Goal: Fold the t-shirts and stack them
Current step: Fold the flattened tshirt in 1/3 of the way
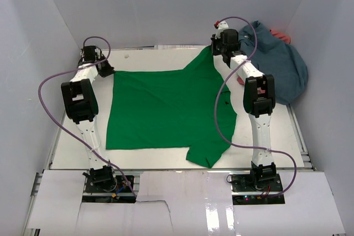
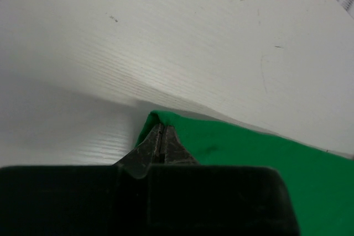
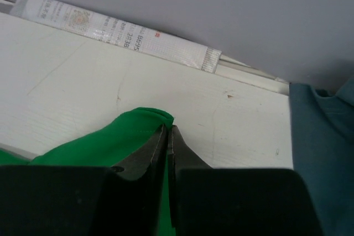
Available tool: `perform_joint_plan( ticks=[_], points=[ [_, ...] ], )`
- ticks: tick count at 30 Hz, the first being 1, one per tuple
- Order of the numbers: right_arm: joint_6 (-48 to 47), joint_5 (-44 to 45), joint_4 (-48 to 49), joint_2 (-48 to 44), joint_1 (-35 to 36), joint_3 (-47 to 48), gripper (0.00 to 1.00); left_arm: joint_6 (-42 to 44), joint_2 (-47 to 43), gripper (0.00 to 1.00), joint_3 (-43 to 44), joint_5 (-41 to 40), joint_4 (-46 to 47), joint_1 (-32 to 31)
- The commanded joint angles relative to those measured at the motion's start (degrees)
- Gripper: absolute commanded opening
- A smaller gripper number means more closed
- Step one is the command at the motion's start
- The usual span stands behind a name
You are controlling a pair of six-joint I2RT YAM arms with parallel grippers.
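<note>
As seen from overhead, the green shirt (image 1: 166,109) lies spread flat on the desk (image 1: 72,153). The blue-grey shirt (image 1: 282,70) is heaped at the far right, with the red shirt (image 1: 283,36) just showing behind it. The left end effector (image 1: 104,70) is at the green shirt's far left corner and the right end effector (image 1: 217,52) is at its far sleeve. Grip cannot be judged from up here.

Left wrist view: the jaws are closed on a thin pinch of the green corner, lifted slightly off the desk.

Right wrist view: the jaws are likewise clamped on the sleeve tip. The blue-grey shirt lies close by on the right.

Risk noted: both holds are bare edge pinches, so an uneven pull could slip the cloth free or skew the fold. Only the overhead shows the right arm's cable (image 1: 217,120) hanging over the shirt, where it might snag.
</note>
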Motion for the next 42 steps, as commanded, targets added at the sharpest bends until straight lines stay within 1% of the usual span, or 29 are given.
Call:
perform_joint_plan(
  ticks=[1,6,15,26,35,42],
  points=[
    [-0.94,0.07,5.44,-5.58,-0.3,-0.68,0.08,1.11,-0.27,0.0,2.35,2.82,1.46,-0.22],
    [-0.94,-0.72,6.59,-6.29,-0.3,-1.39,0.08,1.55,-0.09,0.0,2.53,3.79,1.55,-0.22],
    [-1.02,-2.22,5.45,-6.64,-0.3,-2.18,0.08,1.72,0.52,0.0,2.18,4.41,1.55,-0.39],
    [-1.55,-2.84,6.33,-11.38,-0.3,-9.82,0.08,1.55,-0.79,0.0,0.69,4.32,1.55,-0.39],
    [-1.2,-3.45,6.85,-15.07,-0.3,-13.16,0.08,2.07,-3.43,0.0,-0.11,4.14,1.38,-0.39],
    [-0.67,-2.92,9.31,-19.82,0.05,-19.4,0.08,2.69,-5.71,0.0,-2.04,3.53,1.37,-0.39]
  ],
)
